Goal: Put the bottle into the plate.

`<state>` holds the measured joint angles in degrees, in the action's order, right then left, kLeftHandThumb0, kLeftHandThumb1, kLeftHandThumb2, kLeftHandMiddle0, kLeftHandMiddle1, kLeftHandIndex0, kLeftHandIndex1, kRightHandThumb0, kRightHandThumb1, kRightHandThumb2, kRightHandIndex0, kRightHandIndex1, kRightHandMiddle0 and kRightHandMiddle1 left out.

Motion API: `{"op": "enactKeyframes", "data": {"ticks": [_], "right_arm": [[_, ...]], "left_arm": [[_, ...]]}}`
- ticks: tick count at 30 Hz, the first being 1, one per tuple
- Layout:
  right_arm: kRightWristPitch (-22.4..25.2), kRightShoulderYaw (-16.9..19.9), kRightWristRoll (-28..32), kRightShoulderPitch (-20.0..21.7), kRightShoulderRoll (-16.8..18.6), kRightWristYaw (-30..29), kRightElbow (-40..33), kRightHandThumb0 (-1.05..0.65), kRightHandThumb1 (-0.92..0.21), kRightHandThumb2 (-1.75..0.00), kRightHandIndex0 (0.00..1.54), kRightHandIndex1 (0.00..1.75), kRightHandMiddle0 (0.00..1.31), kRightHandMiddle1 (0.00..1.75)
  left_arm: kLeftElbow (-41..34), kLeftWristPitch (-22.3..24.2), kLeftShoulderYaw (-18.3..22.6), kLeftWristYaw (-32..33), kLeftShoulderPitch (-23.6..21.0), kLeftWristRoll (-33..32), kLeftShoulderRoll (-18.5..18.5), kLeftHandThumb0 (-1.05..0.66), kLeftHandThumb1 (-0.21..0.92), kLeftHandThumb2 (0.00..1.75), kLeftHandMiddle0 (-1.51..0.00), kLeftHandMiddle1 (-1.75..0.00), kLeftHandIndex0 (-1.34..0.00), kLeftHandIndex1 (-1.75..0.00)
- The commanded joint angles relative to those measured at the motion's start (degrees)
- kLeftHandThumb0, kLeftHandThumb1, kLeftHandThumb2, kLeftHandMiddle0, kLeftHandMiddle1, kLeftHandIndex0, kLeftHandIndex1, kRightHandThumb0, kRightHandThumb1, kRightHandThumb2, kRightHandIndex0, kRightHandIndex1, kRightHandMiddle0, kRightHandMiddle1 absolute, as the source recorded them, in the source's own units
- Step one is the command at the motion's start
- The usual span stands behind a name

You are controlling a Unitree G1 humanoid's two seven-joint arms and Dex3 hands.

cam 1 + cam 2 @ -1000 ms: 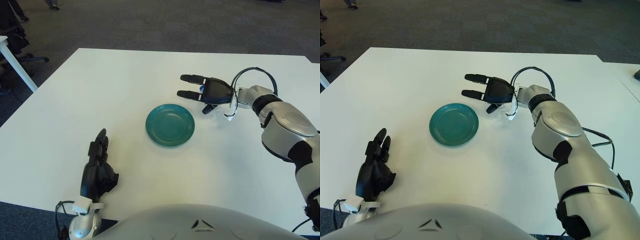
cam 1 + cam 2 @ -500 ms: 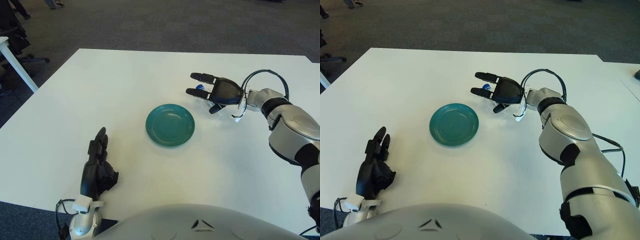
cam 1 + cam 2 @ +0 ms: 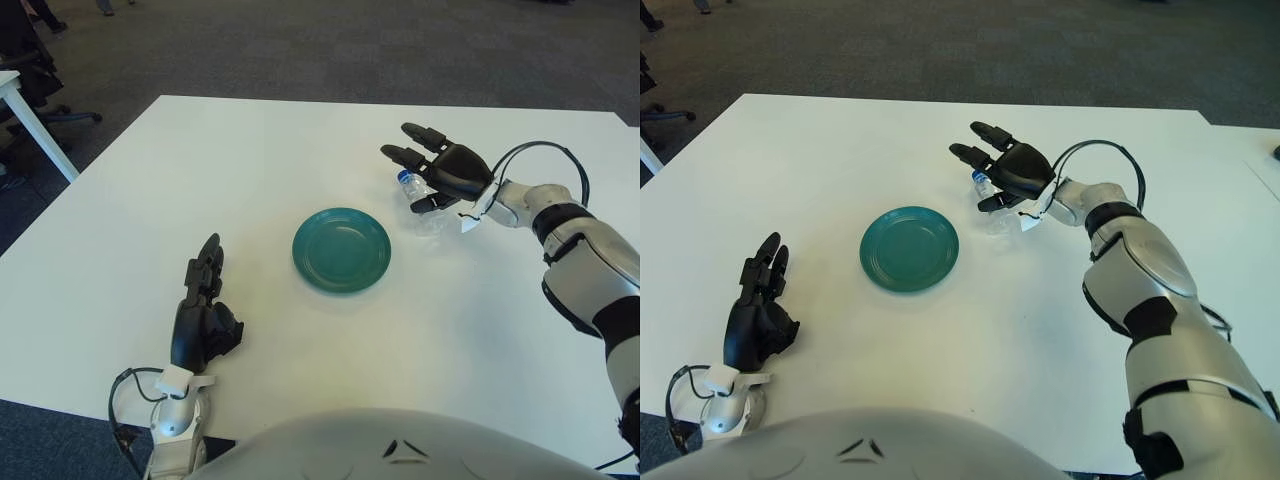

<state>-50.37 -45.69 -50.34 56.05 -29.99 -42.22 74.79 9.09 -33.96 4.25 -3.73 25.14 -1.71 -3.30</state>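
**Right hand over the bottle, plate bare**

I see my right hand (image 3: pixel 437 172) out over the far right part of the white table (image 3: pixel 200 180), palm down, its fingers spread and reaching toward the left. They hold nothing. Just under and beside the palm lies the bottle (image 3: pixel 422 203), a small clear one on its side, its blue cap pointing toward the far left and the body running back beneath the thumb. From here I cannot tell whether any finger actually touches it; the fingers are not closed round it.

The green plate (image 3: pixel 341 249) sits near the middle of the table, closer to me than the bottle and to its left, apart from it, with nothing in it.

My left hand (image 3: pixel 203 320) shows near the table's near edge, toward its left corner, well apart from the plate, fingers loosely extended and pointing away from me, holding nothing.
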Motion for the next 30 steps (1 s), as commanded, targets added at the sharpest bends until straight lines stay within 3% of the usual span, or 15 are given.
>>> {"op": "enactKeyframes", "data": {"ticks": [1,3,7,9,14,18,30], "right_arm": [[6.32,15.57,18.73,-8.79,0.79,13.58,-4.63,-1.01,-0.92,-0.54,0.09,0.02,0.02,0.01],[8.91,17.21,20.28,-10.3,1.42,14.52,-6.33,-1.02,-0.92,-0.55,0.1,0.03,0.03,0.02],[14.15,20.7,23.08,-20.28,4.37,11.12,-14.53,-1.04,-0.92,-0.59,0.12,0.03,0.08,0.05],[17.28,21.8,23.71,-22.67,6.05,11.05,-17.95,-1.04,-0.92,-0.6,0.14,0.02,0.04,0.16],[23.89,24.27,25.13,-25.96,9.56,12.71,-24.39,-1.04,-0.92,-0.55,0.16,0.01,0.0,0.37],[29.64,25.67,25.38,-28.67,12.14,13.97,-31.46,-1.02,-0.92,-0.5,0.17,0.01,0.0,0.41],[34.45,30.34,26.5,-34.64,14.4,17.59,-43.47,-1.01,-0.92,-0.45,0.17,0.01,0.0,0.42]], "left_arm": [[9.46,4.5,-0.88,-0.63,-6.08,-0.05,0.71,-0.92,0.92,1.06,-0.19,-0.01,0.0,-0.44],[10.32,4.73,-0.8,-0.75,-7.18,-0.21,0.61,-0.92,0.92,1.06,-0.19,-0.01,0.0,-0.45],[11.18,4.93,-0.81,-1.92,-8.96,-1.23,0.24,-0.92,0.92,1.07,-0.19,-0.01,0.0,-0.45],[11.63,5.09,-0.79,-2.1,-9.82,-1.4,0.05,-0.92,0.92,1.07,-0.19,-0.01,0.0,-0.45],[12.54,5.19,-1.08,-2.26,-11.54,-1.53,-0.59,-0.92,0.92,1.07,-0.2,-0.01,0.0,-0.46],[12.07,5.63,-1.33,-2.66,-11.9,-1.81,-1.07,-0.93,0.92,1.08,-0.2,-0.01,0.0,-0.46],[12.33,4.78,-1.06,-3.34,-12.63,-3.17,-2.08,-0.92,0.92,1.07,-0.2,-0.01,0.0,-0.46]]}}
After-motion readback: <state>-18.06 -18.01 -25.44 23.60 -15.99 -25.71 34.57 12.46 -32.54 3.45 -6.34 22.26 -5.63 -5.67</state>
